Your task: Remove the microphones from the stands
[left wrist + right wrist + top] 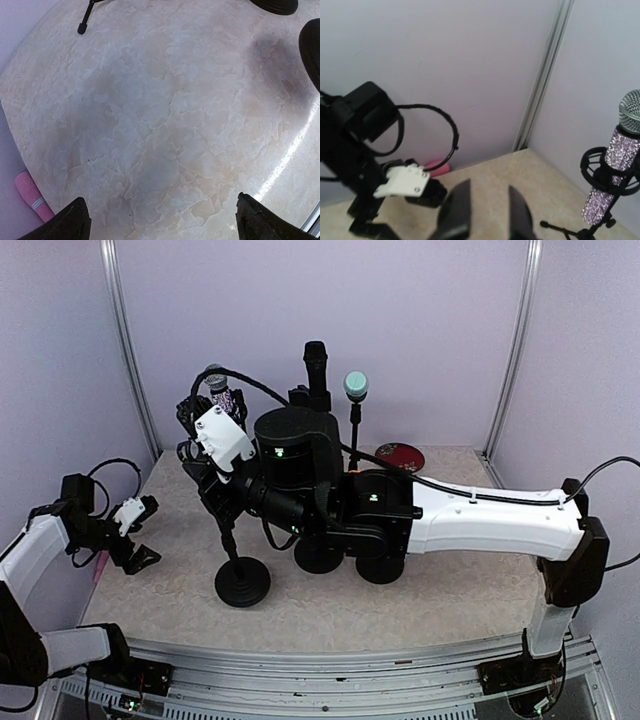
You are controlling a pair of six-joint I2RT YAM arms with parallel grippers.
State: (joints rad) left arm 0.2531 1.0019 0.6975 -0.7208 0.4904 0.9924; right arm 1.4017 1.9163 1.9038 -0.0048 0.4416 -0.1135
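Progress so far looks like basically zero. The sparkly microphone (pixel 614 160) sits upright in the black cradle of its little tripod stand (pixel 592 172), toward the back left of the table (pixel 160 125), and nothing is touching it. The right gripper (pixel 487 192) is up in the air beside it with its fingers closed on a black round-based stand, so it's holding that. In the right wrist view the mic is off to the right of the fingers, not lined up between them. The left gripper (pixel 160 210) is spread wide over bare tabletop on the left side, empty and well apart from the action. There's also a black microphone (pixel 316 362) and a teal-topped microphone (pixel 356 386) on their own stands, both in place. I can't say for sure which mic is the target, but my guess is the sparkly one, since the right arm is right by it. So everything's left to do: line up, clamp the body, and pull it out of the cradle without tipping the stand.
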